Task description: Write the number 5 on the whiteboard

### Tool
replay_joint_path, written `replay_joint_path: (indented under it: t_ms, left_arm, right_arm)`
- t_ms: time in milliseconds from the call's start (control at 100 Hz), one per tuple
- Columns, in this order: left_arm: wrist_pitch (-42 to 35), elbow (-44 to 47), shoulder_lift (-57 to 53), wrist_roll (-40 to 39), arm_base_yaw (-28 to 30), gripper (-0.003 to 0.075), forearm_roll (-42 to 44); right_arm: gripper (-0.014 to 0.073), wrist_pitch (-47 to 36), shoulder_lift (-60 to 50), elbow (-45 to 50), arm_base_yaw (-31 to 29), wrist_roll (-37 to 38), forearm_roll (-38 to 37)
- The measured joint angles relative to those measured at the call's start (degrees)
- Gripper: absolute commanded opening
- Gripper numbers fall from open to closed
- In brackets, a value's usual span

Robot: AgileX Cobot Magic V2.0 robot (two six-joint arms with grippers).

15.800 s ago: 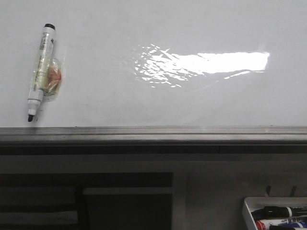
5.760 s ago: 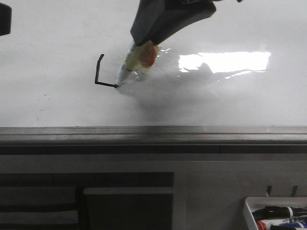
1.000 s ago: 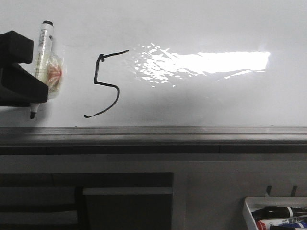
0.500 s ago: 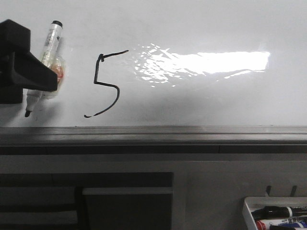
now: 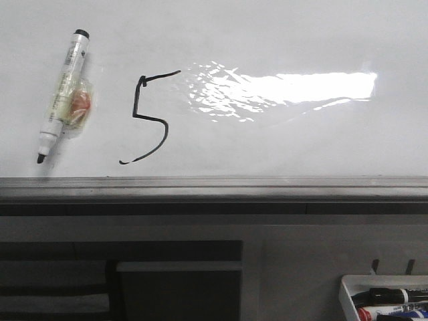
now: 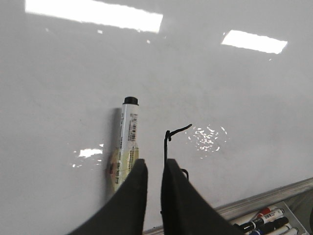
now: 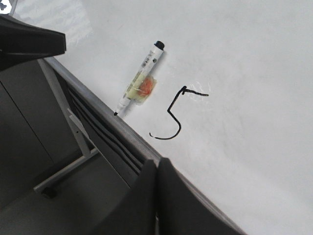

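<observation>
The number 5 (image 5: 148,117) stands in thin black strokes on the glossy whiteboard (image 5: 267,40), left of the glare. A white marker (image 5: 63,97) with a black cap and a taped yellow-orange wrap lies tilted on the board, left of the digit, free of any grip. No gripper shows in the front view. In the left wrist view my left gripper (image 6: 154,164) hovers back from the board, open by a narrow gap and empty, between the marker (image 6: 128,132) and the number 5 (image 6: 166,144), whose tail it hides. My right gripper (image 7: 156,162) is shut and empty over the rail, away from the number 5 (image 7: 175,115).
A grey metal rail (image 5: 214,187) runs along the board's bottom edge. A small white tray (image 5: 348,297) with spare markers hangs below at the right. A dark part of the left arm (image 7: 29,44) shows in the right wrist view.
My left gripper has let go of the marker and drawn out of the front view to the left. The marker tilted a little and now lies alone on the board.
</observation>
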Motion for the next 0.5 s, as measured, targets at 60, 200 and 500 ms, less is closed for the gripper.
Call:
replay_joint_path:
  t_ms: [60, 200, 500]
  left_arm:
    - [0.0, 2.0, -4.18, 0.0, 0.0, -0.002, 0.84]
    - [0.14, 6.73, -12.5, 0.0, 0.0, -0.002, 3.4]
    - [0.71, 10.72, -19.2, 0.0, 0.0, -0.002, 5.41]
  right_arm:
    - [-0.0061, -1.61, -3.64, 3.52, 0.0, 0.0, -0.12]
    - [-0.0061, -6.44, -14.18, 12.75, 0.0, 0.0, -1.0]
    - [-0.0061, -7.58, -31.62, 26.07, 0.0, 0.0, -1.23]
